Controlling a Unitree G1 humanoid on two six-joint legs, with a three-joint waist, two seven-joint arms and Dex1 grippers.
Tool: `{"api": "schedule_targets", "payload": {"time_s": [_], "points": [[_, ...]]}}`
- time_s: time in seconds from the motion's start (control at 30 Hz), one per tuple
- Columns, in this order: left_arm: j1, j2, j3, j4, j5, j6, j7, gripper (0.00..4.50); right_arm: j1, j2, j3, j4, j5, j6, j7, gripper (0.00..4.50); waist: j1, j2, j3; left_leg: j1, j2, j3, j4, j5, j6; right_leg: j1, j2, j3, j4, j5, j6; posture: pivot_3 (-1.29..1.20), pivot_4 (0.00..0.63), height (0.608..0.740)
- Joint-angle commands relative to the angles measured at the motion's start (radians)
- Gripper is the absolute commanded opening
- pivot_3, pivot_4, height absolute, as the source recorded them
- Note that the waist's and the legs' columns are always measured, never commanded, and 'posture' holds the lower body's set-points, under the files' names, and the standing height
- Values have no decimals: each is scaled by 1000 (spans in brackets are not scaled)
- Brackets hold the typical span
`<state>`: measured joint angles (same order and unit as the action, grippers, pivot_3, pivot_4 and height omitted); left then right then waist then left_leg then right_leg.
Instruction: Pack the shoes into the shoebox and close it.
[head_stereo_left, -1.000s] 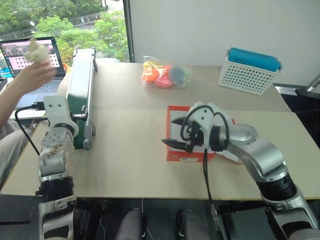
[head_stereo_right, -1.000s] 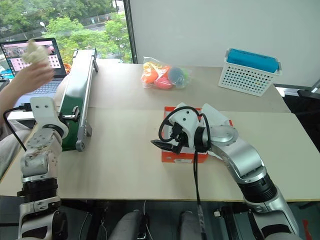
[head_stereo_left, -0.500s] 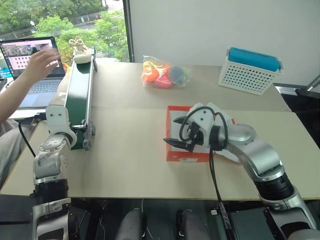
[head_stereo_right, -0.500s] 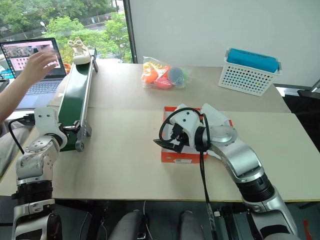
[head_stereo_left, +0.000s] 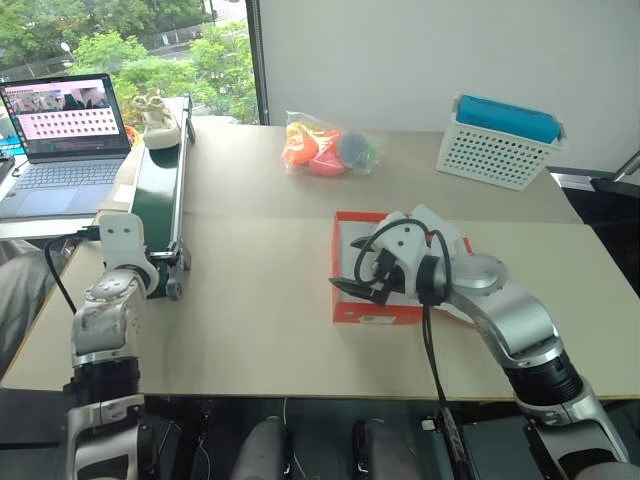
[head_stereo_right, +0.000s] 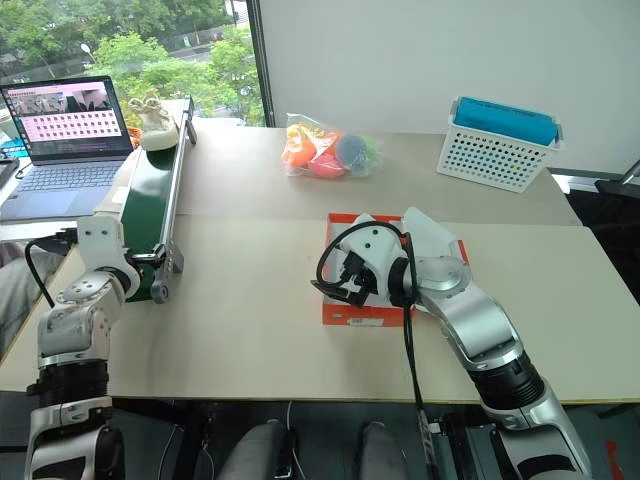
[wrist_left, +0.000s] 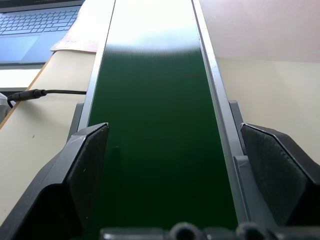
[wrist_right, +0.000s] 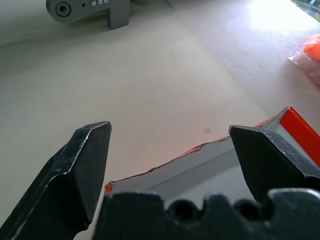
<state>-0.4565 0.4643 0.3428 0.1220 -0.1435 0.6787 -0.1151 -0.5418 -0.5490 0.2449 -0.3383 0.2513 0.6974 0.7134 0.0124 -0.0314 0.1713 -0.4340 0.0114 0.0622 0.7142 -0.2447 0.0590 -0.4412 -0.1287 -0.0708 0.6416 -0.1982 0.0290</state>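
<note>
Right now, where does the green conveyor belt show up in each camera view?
Left eye view: conveyor belt at the left, running away from the robot.
Right eye view: conveyor belt at the left again.
Left wrist view: conveyor belt straight ahead, between the open fingers of the left hand.
Right wrist view: its grey end, beyond the shoebox corner.
Shared landmark: the tan table.

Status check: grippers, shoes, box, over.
Both grippers open, empty: left gripper at near end of conveyor, right gripper over the open shoebox. One shoe on conveyor's far end. Nothing in the way.
</note>
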Motion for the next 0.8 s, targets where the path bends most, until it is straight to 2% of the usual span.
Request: {"api": "schedule_targets", "payload": {"time_s": [0.03,0.3,0.8], "points": [[-29,15,-8,-3,10,-24,6,4500,-11,4,-11,-11,-8,-10,-5,4432,-1,0,0,0,0,0,0,0,0,0,0,0,0,0,0,0,150,699],[-40,11,-24,-23,9,-27,12,4500,-4,17,-10,9,-25,-20,-9,4432,-1,0,0,0,0,0,0,0,0,0,0,0,0,0,0,0,150,699],[-84,9,-10,-12,18,-152,49,4500,-18,43,-34,88,-67,-18,-77,4432,-1,0,0,0,0,0,0,0,0,0,0,0,0,0,0,0,150,699]]}}
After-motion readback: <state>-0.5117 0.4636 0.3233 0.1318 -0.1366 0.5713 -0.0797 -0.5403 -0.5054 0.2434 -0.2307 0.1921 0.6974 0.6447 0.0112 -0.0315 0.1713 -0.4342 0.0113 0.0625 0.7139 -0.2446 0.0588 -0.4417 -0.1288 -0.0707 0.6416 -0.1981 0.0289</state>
